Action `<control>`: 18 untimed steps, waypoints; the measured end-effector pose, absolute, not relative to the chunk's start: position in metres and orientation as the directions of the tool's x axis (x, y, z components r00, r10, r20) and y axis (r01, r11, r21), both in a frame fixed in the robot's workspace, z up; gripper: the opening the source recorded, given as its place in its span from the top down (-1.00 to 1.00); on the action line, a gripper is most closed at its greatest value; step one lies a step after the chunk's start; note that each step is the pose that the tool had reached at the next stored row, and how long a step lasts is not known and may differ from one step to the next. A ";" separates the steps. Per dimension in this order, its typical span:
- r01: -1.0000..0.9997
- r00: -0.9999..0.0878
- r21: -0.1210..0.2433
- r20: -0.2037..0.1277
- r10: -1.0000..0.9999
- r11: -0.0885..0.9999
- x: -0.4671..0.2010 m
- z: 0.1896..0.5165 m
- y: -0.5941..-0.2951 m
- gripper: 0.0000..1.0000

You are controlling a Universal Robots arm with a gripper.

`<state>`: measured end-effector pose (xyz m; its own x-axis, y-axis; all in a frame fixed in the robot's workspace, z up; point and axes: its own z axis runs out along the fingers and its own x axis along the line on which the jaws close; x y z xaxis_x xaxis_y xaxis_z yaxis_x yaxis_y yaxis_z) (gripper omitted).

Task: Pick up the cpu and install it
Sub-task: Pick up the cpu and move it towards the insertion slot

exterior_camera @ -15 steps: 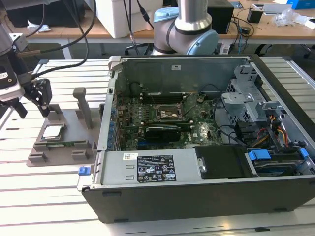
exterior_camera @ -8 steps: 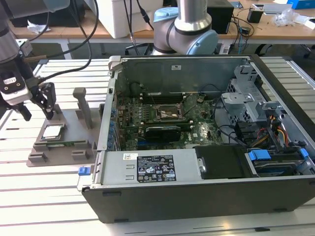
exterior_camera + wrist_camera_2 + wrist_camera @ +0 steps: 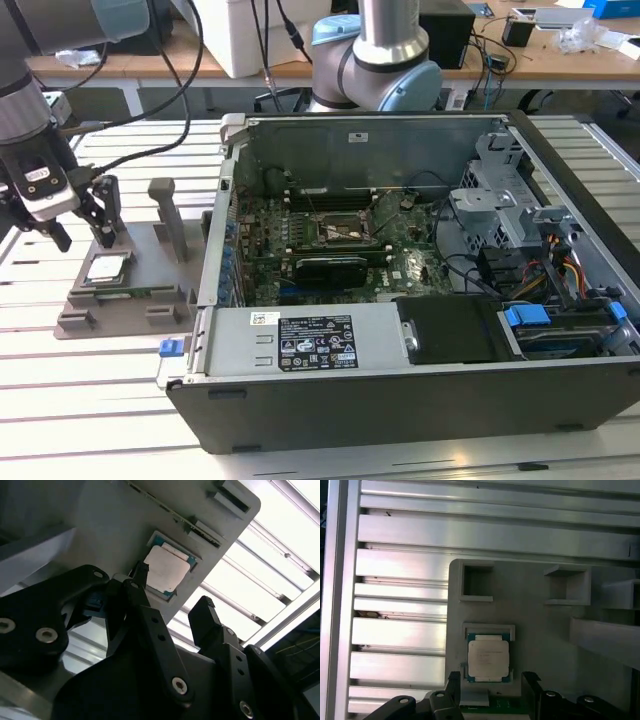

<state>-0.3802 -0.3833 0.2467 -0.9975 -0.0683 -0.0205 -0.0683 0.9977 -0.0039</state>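
The cpu (image 3: 106,268) lies flat in a square recess of the grey tray (image 3: 125,305), at the exterior view's left. Its silvery top and thin greenish rim show in both wrist views (image 3: 166,568) (image 3: 488,657). My gripper (image 3: 82,236) hangs just above the tray, over the cpu, and is open. Its two black fingertips (image 3: 141,571) stand apart on either side of the chip without touching it, and nothing is between them (image 3: 491,676). The motherboard socket (image 3: 345,232) sits inside the open computer case, to the exterior view's right of the tray.
The tray carries one upright grey post (image 3: 168,215) close beside the gripper. The open computer case (image 3: 420,390) has tall metal walls, cables and drive bays. Everything rests on a slatted aluminium table (image 3: 110,400). A second arm's base (image 3: 385,60) stands behind the case.
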 end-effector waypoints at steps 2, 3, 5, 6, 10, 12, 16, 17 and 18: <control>-0.072 -0.997 -0.004 -0.021 -0.072 0.997 -0.380 0.242 -0.383 -0.20; -0.072 -0.997 -0.004 -0.021 -0.072 0.997 -0.380 0.240 -0.383 -0.20; -0.074 -0.997 -0.004 -0.021 -0.074 0.997 -0.380 0.234 -0.383 -0.20; -0.074 -0.997 -0.004 -0.020 -0.074 0.997 -0.380 0.232 -0.383 -0.20; -0.094 -0.995 -0.017 -0.019 -0.095 0.995 -0.380 0.219 -0.379 -0.20; -0.108 -0.994 -0.024 -0.019 -0.108 0.994 -0.380 0.215 -0.376 -0.20; -0.124 -0.992 -0.031 -0.018 -0.125 0.992 -0.380 0.205 -0.372 -0.20; -0.124 -0.992 -0.032 -0.018 -0.125 0.992 -0.380 0.203 -0.372 -0.20; -0.124 -0.992 -0.032 -0.018 -0.125 0.992 -0.380 0.201 -0.372 -0.20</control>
